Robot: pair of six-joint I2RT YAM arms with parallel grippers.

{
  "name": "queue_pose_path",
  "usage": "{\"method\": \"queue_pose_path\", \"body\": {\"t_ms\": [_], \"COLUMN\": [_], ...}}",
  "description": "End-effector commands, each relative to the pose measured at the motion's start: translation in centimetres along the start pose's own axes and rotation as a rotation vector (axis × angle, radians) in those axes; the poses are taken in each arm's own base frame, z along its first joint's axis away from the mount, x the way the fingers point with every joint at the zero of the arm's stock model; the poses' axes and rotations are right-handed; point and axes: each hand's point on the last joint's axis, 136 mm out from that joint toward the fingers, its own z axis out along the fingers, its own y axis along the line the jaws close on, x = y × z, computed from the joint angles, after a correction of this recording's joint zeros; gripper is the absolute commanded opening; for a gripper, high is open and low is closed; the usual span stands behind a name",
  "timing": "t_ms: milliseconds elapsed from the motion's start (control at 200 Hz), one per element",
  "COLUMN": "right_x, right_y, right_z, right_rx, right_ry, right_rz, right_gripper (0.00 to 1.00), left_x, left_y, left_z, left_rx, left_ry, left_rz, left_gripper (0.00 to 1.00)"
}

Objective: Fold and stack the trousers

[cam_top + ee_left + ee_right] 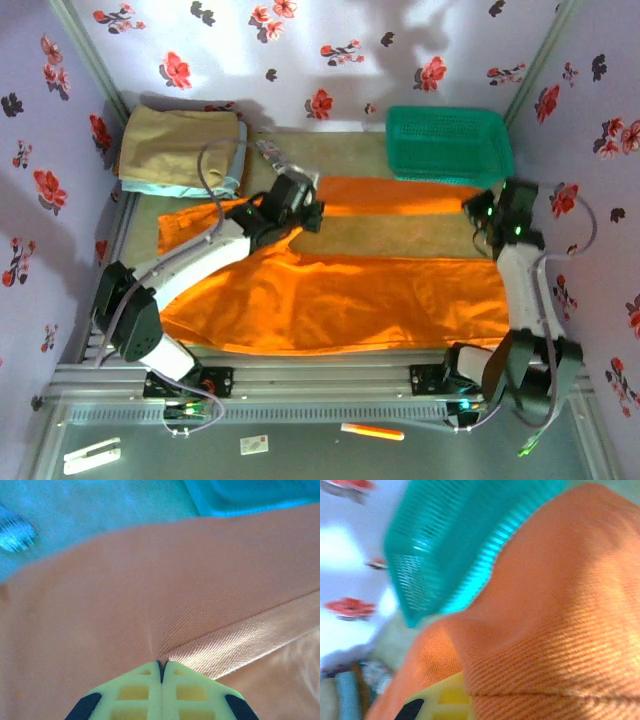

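Across the table (pixel 400 235) – the trousers (pixel 350 295), bright orange, with both legs running left to right, the near one spread flat, the far one held up off the table between the grippers. The near leg lies broad and smooth; the far leg is a narrower strip, bare tabletop between the two.

Left gripper (pixel 161 666) – on the far leg near its middle. Jaws fully closed, a pinch of orange cloth caught between the tips; creases run out from the pinch.

Right gripper (pixel 478 210) – at the right end of the far leg, just beside the green basket (pixel 450 145). Jaws closed; in the wrist view orange cloth drapes up over one yellow finger (pixel 442 697), so it appears gripped, though the pinch point is hidden.

Far left corner: tan folded garment (pixel 175 145) lying on a light blue folded garment (pixel 160 186), just beyond the trousers' left end.
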Motion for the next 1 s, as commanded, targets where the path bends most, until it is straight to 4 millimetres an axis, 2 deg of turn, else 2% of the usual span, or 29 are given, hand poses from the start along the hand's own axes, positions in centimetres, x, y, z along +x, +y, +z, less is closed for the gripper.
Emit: {"method": "queue_pose_path", "body": {"t_ms": [0,20,40,45,75,125,160,200,250,260,350,425,515,625,730,850,925,995], "right_x": [5.4,6.2,6.9,7.1,8.0,8.9,9.0,8.5,7.3,7.0,4.9,3.9,2.6,0.4,0.2,2.1,4.0,5.9], "right_y": [-9.1,-10.2,-11.0,-11.2,-12.2,-13.1,-12.9,-12.5,-11.5,-11.2,-8.5,-7.1,-7.5,-9.6,-9.6,-8.1,-7.9,-7.6], "right_z": [1.5,1.5,1.5,1.5,1.2,0.4,-0.3,-1.3,-2.6,-2.8,-4.0,-3.5,-1.6,1.3,4.8,8.1,9.5,10.4], "right_rx": [0.228,0.257,0.274,0.278,0.306,0.338,0.337,0.34,0.331,0.326,0.249,0.215,0.262,0.39,0.361,0.318,0.333,0.336], "right_ry": [0.096,0.117,0.14,0.147,0.179,0.217,0.221,0.198,0.148,0.137,0.061,0.048,0.05,0.04,0.096,0.184,0.225,0.266], "right_rz": [0.031,0.034,0.031,0.031,0.032,0.039,0.031,0.019,0.004,0.0,-0.021,-0.018,-0.011,0.027,0.08,0.05,0.011,-0.016], "right_gripper": [0.29,0.45,0.53,0.55,0.59,0.62,0.64,0.67,0.7,0.71,0.72,0.71,0.7,0.7,0.69,0.66,0.66,0.66], "left_x": [8.6,10.1,11.5,11.7,13.6,15.3,15.7,15.9,14.9,14.7,12.4,10.4,8.7,7.8,8.6,10.8,12.8,15.1], "left_y": [-1.2,-1.2,-1.1,-1.2,-1.2,-0.9,-0.7,-0.3,0.1,0.2,1.6,3.5,6.4,9.7,12.9,15.4,17.0,19.2], "left_z": [3.8,4.4,4.8,4.9,5.3,5.1,4.4,3.5,1.9,1.6,-0.6,-1.6,-1.2,0.7,3.4,5.9,6.3,5.2], "left_rx": [0.055,0.059,0.067,0.072,0.088,0.091,0.093,0.092,0.092,0.089,0.065,0.041,-0.013,-0.074,-0.133,-0.187,-0.242,-0.324], "left_ry": [0.157,0.192,0.223,0.229,0.275,0.306,0.302,0.295,0.266,0.26,0.196,0.147,0.105,0.08,0.085,0.114,0.141,0.14], "left_rz": [-0.068,-0.089,-0.109,-0.113,-0.135,-0.155,-0.167,-0.187,-0.194,-0.193,-0.208,-0.255,-0.322,-0.389,-0.471,-0.564,-0.621,-0.695], "left_gripper": [0.0,0.0,0.07,0.11,0.29,0.41,0.52,0.7,0.97,0.99,1.0,1.0,0.99,0.99,0.97,0.95,0.94,0.93]}}
